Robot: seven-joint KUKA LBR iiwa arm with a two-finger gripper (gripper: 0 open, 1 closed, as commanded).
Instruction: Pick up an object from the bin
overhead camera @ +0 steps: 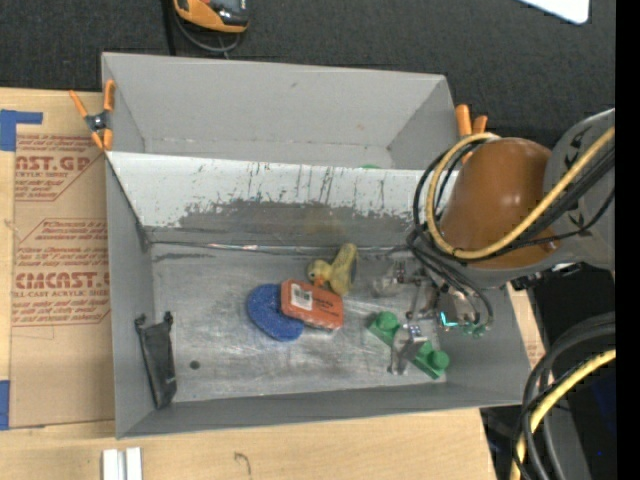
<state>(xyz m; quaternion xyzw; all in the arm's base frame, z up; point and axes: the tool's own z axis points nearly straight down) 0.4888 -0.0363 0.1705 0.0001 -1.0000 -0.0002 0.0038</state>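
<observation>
My gripper (405, 348) is low in the bin's right front part, directly over a green thing (383, 326). The green thing shows on both sides of the gripper, one end toward the bin's middle and the other end (432, 362) toward the front right corner. Its middle is hidden under the gripper. Just left of it an orange block with a white label (313, 305) rests partly on a blue disc (272, 313). A pale yellow soft piece (336, 267) lies behind the orange block.
A black angular piece (157, 358) leans against the left wall near the front corner. The arm's orange dome and looped cables hang over the bin's right wall. The floor between the black piece and the blue disc is bare metal.
</observation>
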